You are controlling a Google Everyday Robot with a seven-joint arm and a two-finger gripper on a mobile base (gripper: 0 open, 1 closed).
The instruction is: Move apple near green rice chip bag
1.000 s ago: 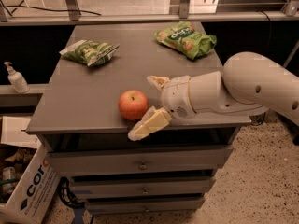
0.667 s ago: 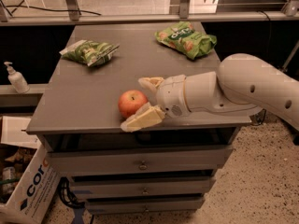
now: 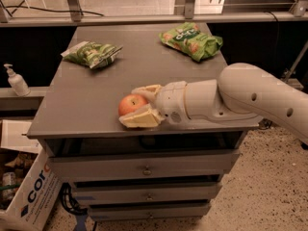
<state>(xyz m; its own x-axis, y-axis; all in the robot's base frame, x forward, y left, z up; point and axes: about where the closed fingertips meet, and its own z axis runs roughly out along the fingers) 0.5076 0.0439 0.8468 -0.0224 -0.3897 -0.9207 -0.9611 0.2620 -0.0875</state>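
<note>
1. Grey cabinet (image 3: 91, 105) w/ flat top & drawers (image 3: 144, 166) below, speckled floor around it; metal rack rail runs behind.
2. Apple (image 3: 131, 104) sits on the top near the front edge, left of centre; red-orange w/ paler patch.
3. Gripper (image 3: 140, 106) is at the apple, coming in from the right on a thick white arm (image 3: 240, 100). Fingers spread, one on the far side of the apple, one on the near side, bracketing it. Near finger (image 3: 140, 118) lies low along the front edge, touching or almost touching the apple; can't tell if there's real squeeze.
4. Green chip bag (image 3: 191, 40) lies at the back right of the top, lime green w/ white lettering, well apart from the apple.
5. Darker green-white bag (image 3: 91, 54) lies at the back left, also well apart from apple & from the other bag.
6. Off the cabinet, left: pump bottle (image 3: 16, 81) on a low ledge; cardboard box (image 3: 30, 196) w/ blue lettering on the floor below.
</note>
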